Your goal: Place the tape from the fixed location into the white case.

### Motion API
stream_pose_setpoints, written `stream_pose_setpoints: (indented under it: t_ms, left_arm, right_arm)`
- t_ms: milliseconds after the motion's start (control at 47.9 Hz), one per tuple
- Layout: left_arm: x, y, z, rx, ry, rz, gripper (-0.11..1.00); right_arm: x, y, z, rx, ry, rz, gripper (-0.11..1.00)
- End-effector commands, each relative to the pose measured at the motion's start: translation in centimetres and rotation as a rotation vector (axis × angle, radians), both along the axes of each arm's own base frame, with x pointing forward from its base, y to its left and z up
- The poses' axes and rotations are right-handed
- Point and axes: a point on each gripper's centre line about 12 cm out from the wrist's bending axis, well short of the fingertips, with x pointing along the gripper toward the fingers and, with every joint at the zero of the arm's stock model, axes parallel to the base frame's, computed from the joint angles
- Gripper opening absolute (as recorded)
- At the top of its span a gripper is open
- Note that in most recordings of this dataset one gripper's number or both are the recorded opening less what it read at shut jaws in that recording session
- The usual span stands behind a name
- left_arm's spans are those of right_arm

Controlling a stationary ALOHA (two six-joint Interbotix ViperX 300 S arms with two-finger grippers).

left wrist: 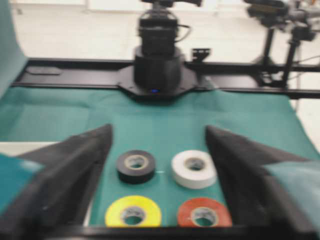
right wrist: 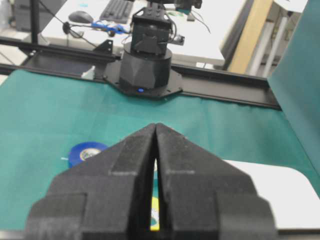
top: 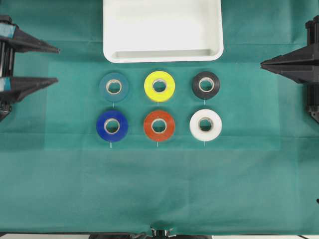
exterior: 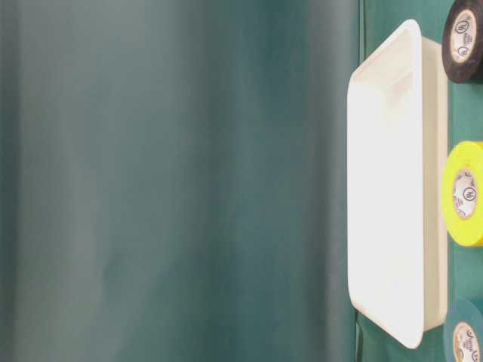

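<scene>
While the top rim of the shallow white plastic case point(top: 163, 31) is cut off at 12 o'clock, the royal-blue tape roll point(top: 112, 126) lies at its 7 o'clock on the green-covered bench point(top: 159, 189). The left gripper point(top: 54, 65) has its fingers spread apart, and the right gripper point(top: 262, 63) has its fingers pressed together, empty.

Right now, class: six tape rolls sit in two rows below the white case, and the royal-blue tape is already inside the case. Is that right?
Not quite. The overhead view shows the white case holding nothing; the royal-blue tape sits on the cloth, at the left end of the lower row. The rest stands.
</scene>
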Motion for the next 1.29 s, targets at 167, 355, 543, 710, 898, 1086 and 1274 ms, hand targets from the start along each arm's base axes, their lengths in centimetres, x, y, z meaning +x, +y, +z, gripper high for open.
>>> stream_pose_setpoints:
  t_ms: [167,355,543,710,898,1086,1274]
  left_arm:
    - [0.2,-0.2,0.9,-0.003,-0.021,-0.008,1.00]
    - [0.1,-1.2,1.0,-0.012,-0.023,-0.062,1.00]
    - [-0.1,-3.1,0.9,-0.012,-0.019,-0.155,0.99]
    - [-0.1,-3.5,0.7,-0.012,0.000,-0.174,0.99]
    - [-0.1,-3.5,0.6,-0.011,0.012,-0.175,0.99]
    - [0.1,-3.5,0.5,-0.009,0.015,-0.174,0.99]
    - [0.6,-3.6,0.7,-0.009,0.021,-0.173,0.99]
  right_arm:
    - [0.2,0.0,1.2,-0.006,-0.029,-0.001,0.00]
    - [0.2,0.0,1.2,-0.006,-0.028,0.000,0.00]
    - [0.2,0.0,1.3,-0.006,-0.029,0.000,0.00]
    - [0.2,0.0,1.2,-0.006,-0.028,0.000,0.00]
    - [0.2,0.0,1.3,-0.006,-0.029,-0.001,0.00]
    - [0.2,0.0,1.4,-0.006,-0.031,0.000,0.00]
    - [0.3,0.0,1.3,-0.006,-0.029,0.000,0.00]
